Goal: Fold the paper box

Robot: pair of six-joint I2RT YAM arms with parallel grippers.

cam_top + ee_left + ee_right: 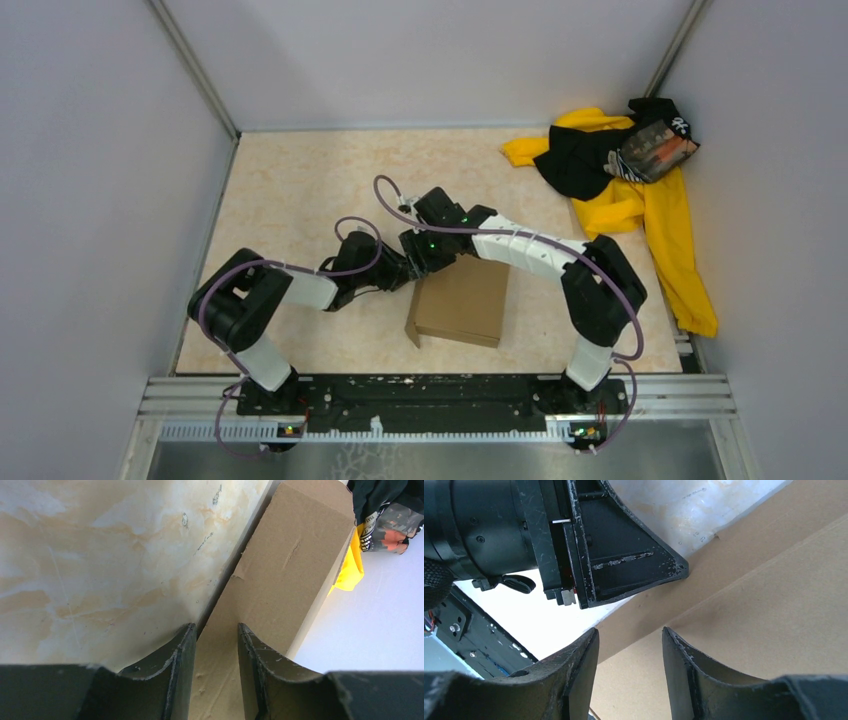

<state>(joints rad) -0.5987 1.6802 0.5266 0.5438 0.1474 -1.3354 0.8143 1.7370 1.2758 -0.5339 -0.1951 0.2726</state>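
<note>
**Q:** Overhead view, items and count?

**A:** One paper box (462,305), brown, lying on the table (300,190). Its outline is nearly square from above, with a darker narrow strip down its left edge, so the long axis cannot be told here. There are two grippers. The left gripper (408,272) and the right gripper (432,262) meet nose to nose at the box's left edge. The box spreads from their tips back toward the arm bases. One yellow-and-black cloth pile (640,210) lies well apart, far off behind the right gripper. One shiny packet (655,150) sits on it.

**Q:** Left wrist view?

**A:** One long cardboard panel of the box (280,580). Its long axis runs straight ahead of the fingers and leans to their right. The far end points at the cloth pile (350,565) and the packet (395,530). The panel's left edge starts at the left finger (182,670), and bare table (100,555) lies beyond that. The left gripper (215,627) has a narrow gap filled with cardboard. Whether it pinches cannot be told.

**Q:** Right wrist view?

**A:** Cardboard (774,605) fills the area ahead and to the right of the fingers. One crease runs diagonally, rising to the right. The right gripper (630,630) has its fingers partly apart, and the box edge crosses the gap. A grip cannot be confirmed. One finger of the left gripper (624,565) is just ahead, its tip touching the cardboard.
</note>
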